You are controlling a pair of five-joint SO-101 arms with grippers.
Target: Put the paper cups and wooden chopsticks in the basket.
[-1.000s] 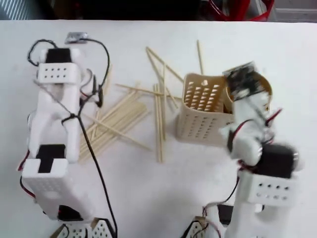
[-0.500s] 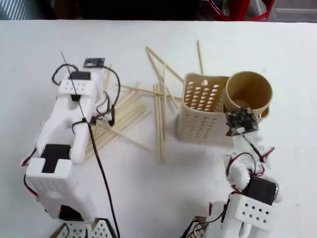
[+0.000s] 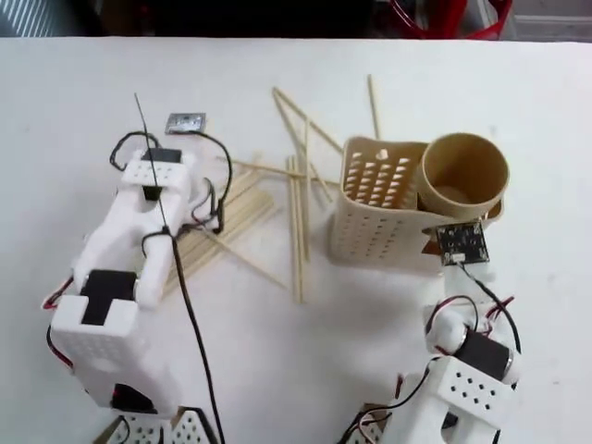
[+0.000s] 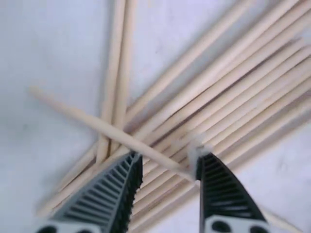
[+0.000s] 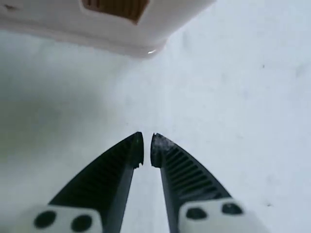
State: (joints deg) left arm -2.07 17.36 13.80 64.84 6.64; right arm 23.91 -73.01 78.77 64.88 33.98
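at the near edge of the white table (image 3: 305, 370) stood the bases of the 2 arms, the left arm (image 3: 125, 268) stretched toward the far side and the right arm (image 3: 462, 365) folded back short of the basket. the right gripper (image 5: 146, 145) pointed down at bare table just on the near side of the basket (image 5: 116, 34), its jaws almost together with a thin slit between them and nothing held. the left gripper (image 4: 167, 162) hung low over the pile of wooden chopsticks (image 4: 228, 92) with its jaws apart; 1 chopstick (image 4: 107, 128) lay crosswise on top of the others and ran into the gap between the fingertips, though whether the tips touched any wood could not be told. in the high view that pile (image 3: 227, 213) fanned out from under the left arm, and a few more chopsticks (image 3: 298, 222) lay nearly straight between the pile and the basket. the cream perforated basket (image 3: 375, 227) stood right of middle, and 1 brown paper cup (image 3: 462, 171) sat open side up at its right end, rim against the basket's rim; whether it was fully inside could not be told. farther back, crossed chopsticks (image 3: 301, 120) leaned by the basket's far left corner, and a single one (image 3: 373, 106) lay beyond it.
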